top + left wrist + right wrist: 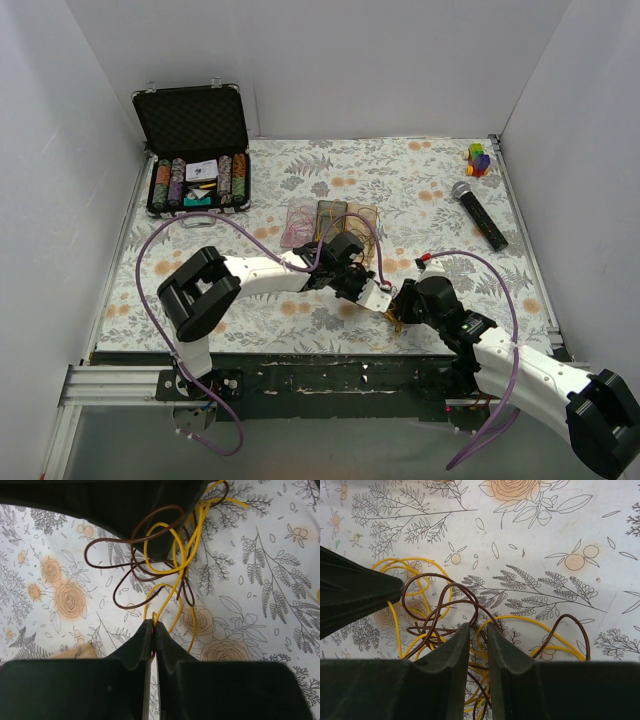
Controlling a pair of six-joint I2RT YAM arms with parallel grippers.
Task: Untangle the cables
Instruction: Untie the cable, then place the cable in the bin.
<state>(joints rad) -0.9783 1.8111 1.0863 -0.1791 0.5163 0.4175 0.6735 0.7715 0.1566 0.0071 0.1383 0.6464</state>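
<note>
The cables (397, 321) are a small tangle of thin yellow and brown strands on the flowered cloth near the front edge, between my two grippers. My left gripper (388, 297) comes in from the left. In the left wrist view its jaws (152, 625) are pressed together on a yellow strand, and the tangle (165, 572) spreads out beyond them under the dark right gripper (150, 505). My right gripper (407, 301) stands over the tangle from the right. Its jaws (478, 625) are a narrow gap apart, with several strands (440, 615) crossing between them.
An open black case of poker chips (195, 185) stands at the back left. Clear packets (330, 220) lie just behind the grippers. A microphone (478, 213) and a small coloured block toy (479, 158) lie at the back right. White walls close in three sides.
</note>
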